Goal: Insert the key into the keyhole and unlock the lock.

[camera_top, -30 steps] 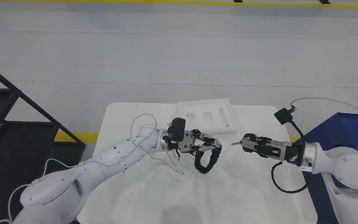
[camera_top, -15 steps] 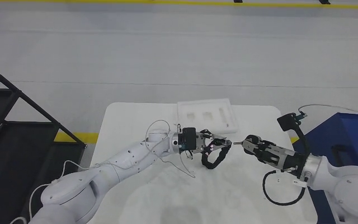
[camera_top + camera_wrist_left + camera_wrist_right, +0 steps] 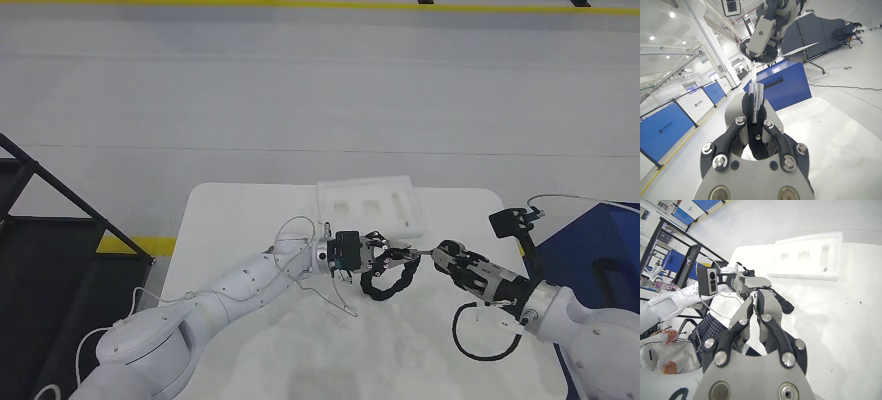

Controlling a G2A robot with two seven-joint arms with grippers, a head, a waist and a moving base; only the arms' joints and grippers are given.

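Observation:
My left gripper (image 3: 378, 254) (image 3: 753, 108) is shut on a black cable lock (image 3: 386, 283) held above the table's middle. The lock's chrome cylinder (image 3: 755, 96) sticks out past the fingers, pointing at my right gripper (image 3: 437, 254) (image 3: 757, 55). The right gripper (image 3: 754, 303) is shut on a small silver key (image 3: 753, 73). The key's blade lines up with the cylinder and its tip meets the cylinder's end face; how deep it sits I cannot tell. In the right wrist view the lock's black cable (image 3: 784, 304) curves off behind the fingers.
A white foam tray (image 3: 370, 208) (image 3: 806, 258) with shallow recesses lies at the table's far edge, behind the grippers. The white table (image 3: 250, 215) has bare room to either side and in front. A blue cabinet (image 3: 590, 240) stands off its right end.
The two grippers are now closer together: the left one carried the lock to the right, the right one held the key in place, and the key tip now meets the cylinder.

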